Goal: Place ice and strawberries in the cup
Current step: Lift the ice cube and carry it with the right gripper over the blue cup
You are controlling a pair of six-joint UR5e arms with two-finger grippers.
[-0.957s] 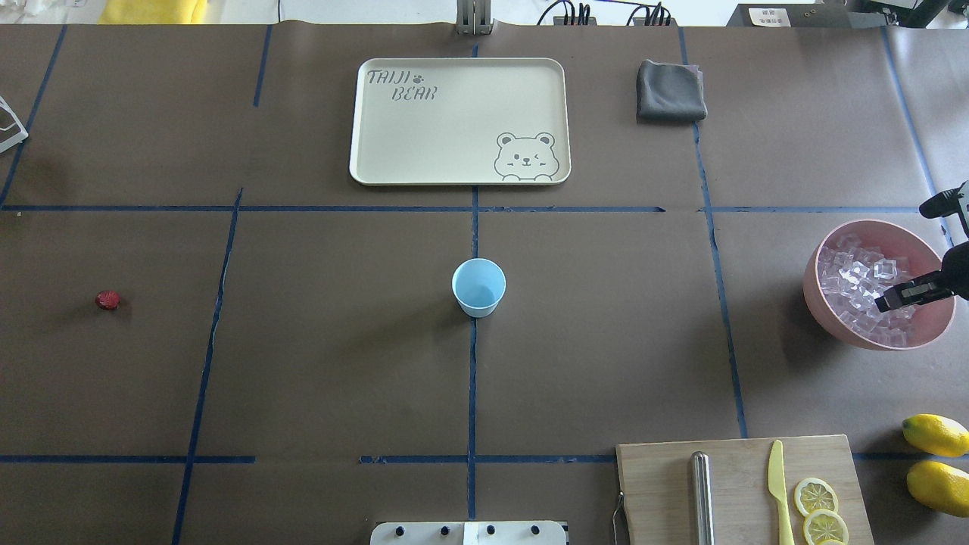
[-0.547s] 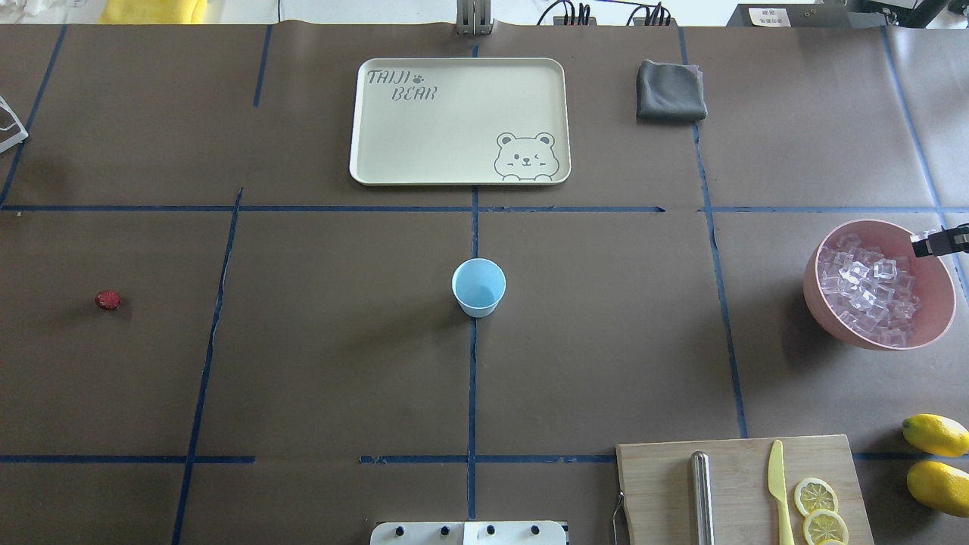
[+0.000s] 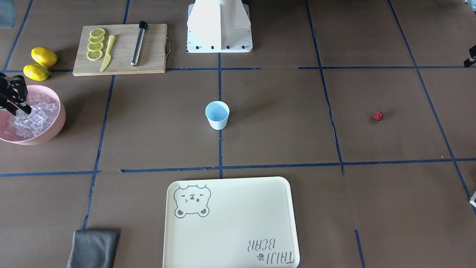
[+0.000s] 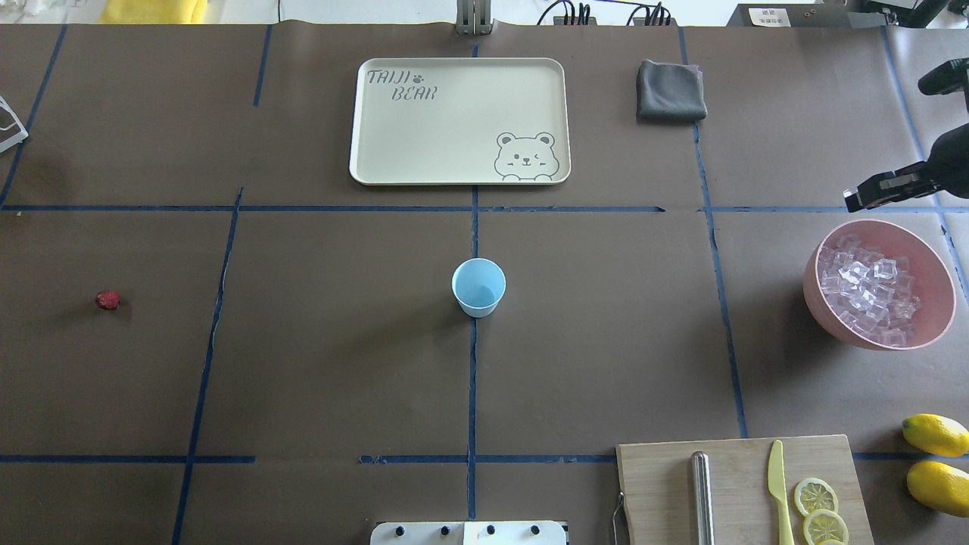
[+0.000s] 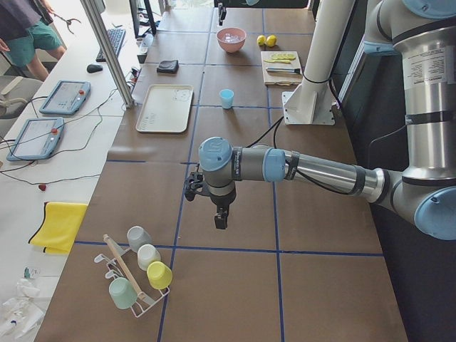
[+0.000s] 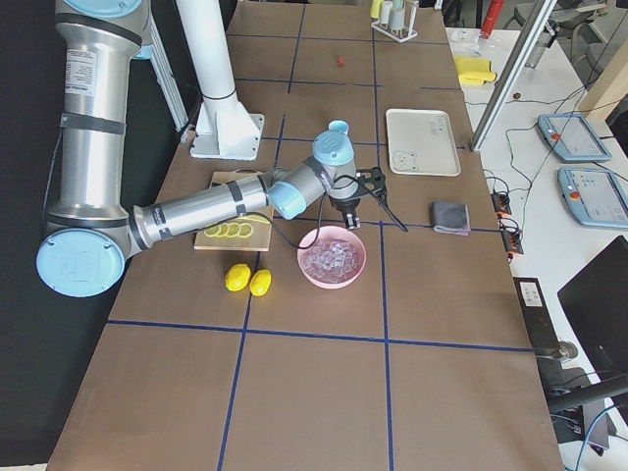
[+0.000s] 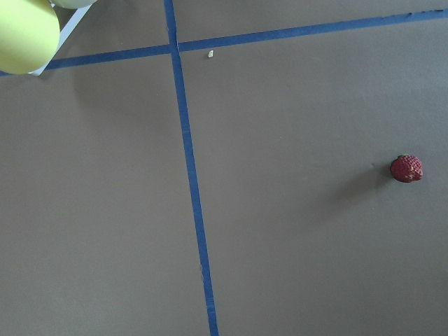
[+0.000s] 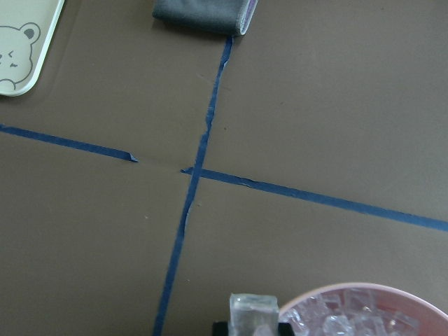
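Observation:
The pale blue cup stands upright at the table's middle. One dark red strawberry lies far to its left and shows at the right of the left wrist view. Ice fills the pink bowl at the right. My right gripper hangs raised just past the bowl's far rim, shut on one ice cube. My left gripper hovers over the table's left end. No fingers show in its wrist view, so I cannot tell whether it is open or shut.
A cream bear tray and a grey cloth lie at the far side. Near the right front sit a cutting board with a knife and lemon slices, and two lemons. A rack of cups stands at the left end.
One second ago my right gripper was down in the ice in the bowl. It has since lifted out and moved toward the far side. Cup and strawberry have not moved.

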